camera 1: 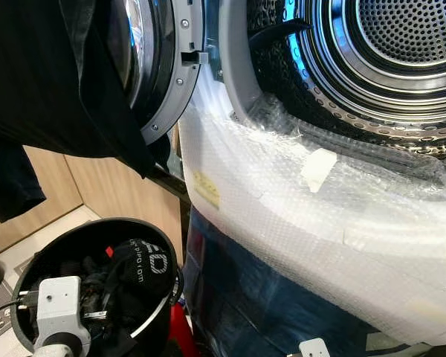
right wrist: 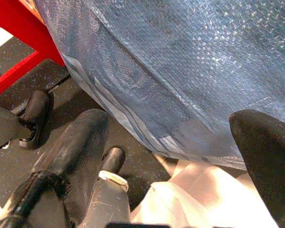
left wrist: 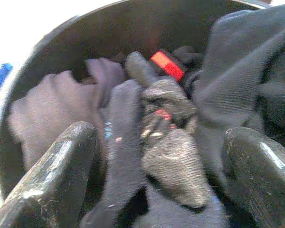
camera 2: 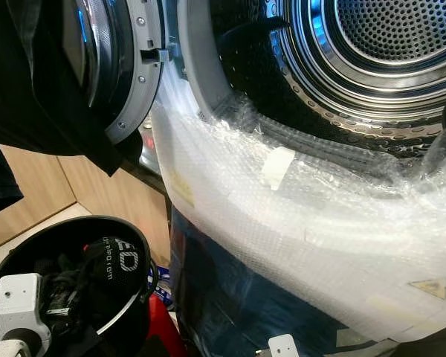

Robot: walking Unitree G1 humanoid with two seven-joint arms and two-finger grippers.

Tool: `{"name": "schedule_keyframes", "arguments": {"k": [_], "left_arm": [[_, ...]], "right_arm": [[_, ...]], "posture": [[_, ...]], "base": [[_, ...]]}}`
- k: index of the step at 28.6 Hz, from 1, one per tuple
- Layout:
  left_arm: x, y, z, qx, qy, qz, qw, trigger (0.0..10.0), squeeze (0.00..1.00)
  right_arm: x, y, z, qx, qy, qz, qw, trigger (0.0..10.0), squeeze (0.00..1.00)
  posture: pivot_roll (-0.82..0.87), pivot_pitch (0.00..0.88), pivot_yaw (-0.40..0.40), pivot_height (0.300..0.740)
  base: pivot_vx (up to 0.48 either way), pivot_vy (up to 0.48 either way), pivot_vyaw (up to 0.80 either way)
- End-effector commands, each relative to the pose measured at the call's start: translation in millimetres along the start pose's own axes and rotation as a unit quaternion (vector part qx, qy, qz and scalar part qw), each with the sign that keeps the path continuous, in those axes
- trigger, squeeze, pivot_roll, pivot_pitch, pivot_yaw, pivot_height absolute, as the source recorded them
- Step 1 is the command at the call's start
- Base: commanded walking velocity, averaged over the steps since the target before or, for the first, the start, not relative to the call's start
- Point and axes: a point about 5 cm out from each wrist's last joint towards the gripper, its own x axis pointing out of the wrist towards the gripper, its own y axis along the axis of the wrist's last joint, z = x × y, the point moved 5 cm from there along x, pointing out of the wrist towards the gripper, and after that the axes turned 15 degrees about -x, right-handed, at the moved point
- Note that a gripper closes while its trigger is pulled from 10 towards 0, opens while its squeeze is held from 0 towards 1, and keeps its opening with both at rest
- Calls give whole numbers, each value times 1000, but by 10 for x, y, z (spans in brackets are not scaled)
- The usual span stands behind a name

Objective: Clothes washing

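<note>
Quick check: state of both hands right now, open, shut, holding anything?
Left hand: open, down in the black bucket over dark clothes, gripping nothing yet.
Right hand: open, empty, low beside the wrapped washer.

Both head views look forward and down from very close to the washing machine, its drum [camera 1: 401, 44] at about 1 o'clock, the open door [camera 1: 160, 67] at 11 and the black bucket [camera 1: 145, 312] at 7. They share nearly the whole scene; the right eye view sits slightly shifted. The left wrist view looks down at a slant into that bucket, close on the dark clothes [left wrist: 166, 142]. The right wrist view looks low along the machine's wrapped front [right wrist: 180, 71] toward the floor [right wrist: 52, 90].
</note>
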Motion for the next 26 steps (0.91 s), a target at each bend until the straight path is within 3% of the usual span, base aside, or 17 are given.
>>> {"name": "schedule_keyframes", "arguments": {"k": [1,8,15,16,17,18,26], "left_arm": [[-3,-67,-115,8,29,-17,999,10000,0],[-10,-125,-402,6,106,-36,994,10000,0],[20,-124,-383,8,102,-43,994,10000,0],[38,-125,-371,9,102,-45,994,4706,0],[38,-125,-371,9,102,-45,994,4706,0],[51,-121,-352,8,101,-44,994,0,0],[136,-9,-220,6,86,-27,996,0,0]], "right_arm": [[3,17,13,0,1,2,1000,10000,0],[8,59,-14,7,2,7,1000,10000,0],[9,64,-30,9,3,7,1000,10000,0],[9,69,-36,9,3,8,1000,10000,0],[9,69,-36,9,3,8,1000,10000,0],[9,73,-39,7,4,9,1000,10000,0],[10,83,-34,14,3,11,1000,10000,0]], "posture": [[362,0,-38,740],[376,0,-41,740],[374,0,-36,740],[372,0,-34,740],[372,0,-34,740],[368,0,-35,740],[361,0,-35,740]], "base": [[0,0,0],[0,0,0],[0,0,0],[0,0,0],[0,0,0],[0,0,0],[0,0,0]]}}
